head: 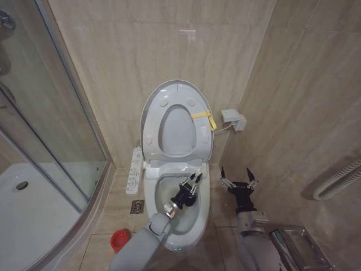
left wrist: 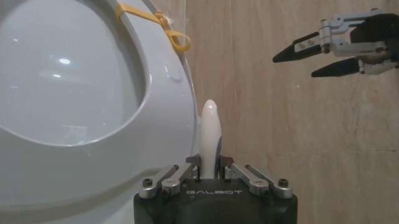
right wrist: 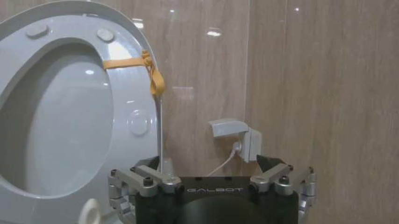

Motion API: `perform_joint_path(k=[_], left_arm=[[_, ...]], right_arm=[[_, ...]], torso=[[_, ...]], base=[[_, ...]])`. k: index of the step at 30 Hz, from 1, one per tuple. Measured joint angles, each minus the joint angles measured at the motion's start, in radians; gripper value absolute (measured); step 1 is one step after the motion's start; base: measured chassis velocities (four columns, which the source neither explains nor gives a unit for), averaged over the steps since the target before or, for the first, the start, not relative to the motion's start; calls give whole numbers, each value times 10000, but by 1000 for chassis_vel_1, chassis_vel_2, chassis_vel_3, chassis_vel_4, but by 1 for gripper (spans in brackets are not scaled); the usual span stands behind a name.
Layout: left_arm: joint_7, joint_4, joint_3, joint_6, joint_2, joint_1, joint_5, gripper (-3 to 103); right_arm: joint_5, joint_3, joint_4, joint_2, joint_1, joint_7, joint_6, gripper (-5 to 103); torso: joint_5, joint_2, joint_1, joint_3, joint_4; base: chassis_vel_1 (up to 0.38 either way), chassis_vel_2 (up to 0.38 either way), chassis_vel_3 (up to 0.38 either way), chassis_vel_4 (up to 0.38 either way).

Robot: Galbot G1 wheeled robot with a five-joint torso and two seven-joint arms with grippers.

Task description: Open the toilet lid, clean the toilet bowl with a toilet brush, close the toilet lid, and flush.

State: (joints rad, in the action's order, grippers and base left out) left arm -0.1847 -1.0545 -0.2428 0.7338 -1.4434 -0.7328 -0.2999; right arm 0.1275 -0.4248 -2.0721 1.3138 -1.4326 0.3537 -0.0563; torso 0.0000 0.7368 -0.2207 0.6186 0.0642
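White toilet brush (left wrist: 210,133) handle clamped upright in left gripper (head: 193,182) fingers over the toilet bowl (head: 169,186), head pointing down; right gripper (head: 238,182) splayed, idle to the right.

A glass shower screen (head: 51,130) stands beside a white button panel (head: 135,170).
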Motion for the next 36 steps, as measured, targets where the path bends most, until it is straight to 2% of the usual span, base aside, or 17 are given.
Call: perform_joint_path(k=[11,20,26,32,36], left_arm=[[-382,613,-97,220,-10,89,-255,19],[-374,-113,-167,-30,57,60,-660,19],[-538,841,18,169,-16,228,-507,19],[-526,136,49,113,148,328,-616,19],[-536,387,3,115,58,412,-665,19]], right_arm=[[0,0,0,0,0,0,0,100],[0,0,0,0,0,0,0,100],[0,0,0,0,0,-1,0,100],[0,0,0,0,0,0,0,100],[0,0,0,0,0,1,0,100]], torso=[[1,0,0,0,-4],[0,0,1,0,-1],[0,0,0,0,-4],[-1,0,1,0,0],[-1,0,0,0,1]], base=[[0,0,0,0],[0,0,0,0],[0,0,0,0],[0,0,0,0],[0,0,0,0]])
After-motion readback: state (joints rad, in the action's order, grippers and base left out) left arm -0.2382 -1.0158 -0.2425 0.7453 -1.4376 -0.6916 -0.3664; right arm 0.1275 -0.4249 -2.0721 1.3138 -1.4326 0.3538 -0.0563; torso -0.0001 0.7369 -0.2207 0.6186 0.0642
